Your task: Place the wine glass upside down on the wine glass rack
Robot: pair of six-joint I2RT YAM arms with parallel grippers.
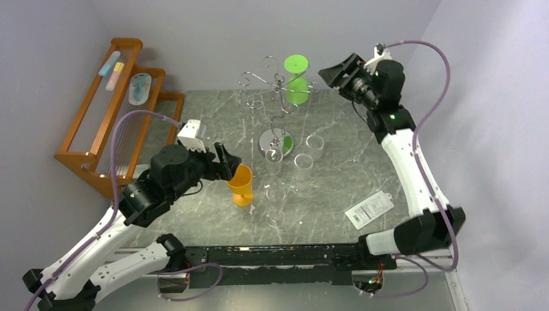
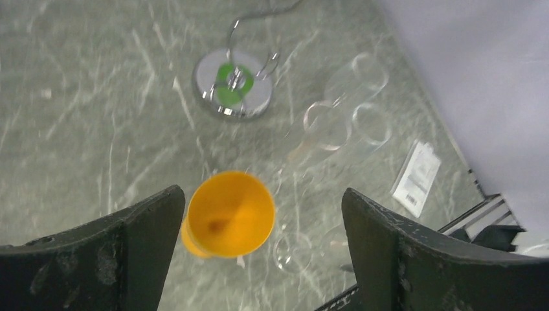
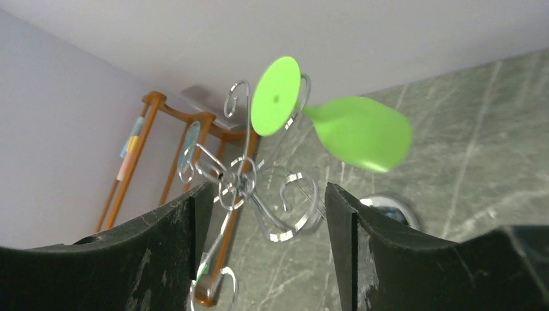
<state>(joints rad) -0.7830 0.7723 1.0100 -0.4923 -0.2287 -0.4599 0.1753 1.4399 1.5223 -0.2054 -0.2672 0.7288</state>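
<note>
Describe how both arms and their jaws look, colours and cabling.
Left arm and right arm: white shells on the links, black joints, a small green light on each. A lavender cable loops along each. Left wrist carries a white camera block. Jaws are black, flat, scuffed.

Lab test cell, plain walls [image 1: 213, 32], marbled table [image 1: 336, 188]

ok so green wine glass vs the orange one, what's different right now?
Place: the green wine glass hangs on the wine glass rack; the orange wine glass stands on the table.
Pose: the green one is inverted, foot up; the orange one is upright, mouth up.
Colour: lime green versus orange-yellow.
Shared: both are opaque stemmed glasses, and neither is gripped. The left gripper and right gripper each have open fingers.
</note>
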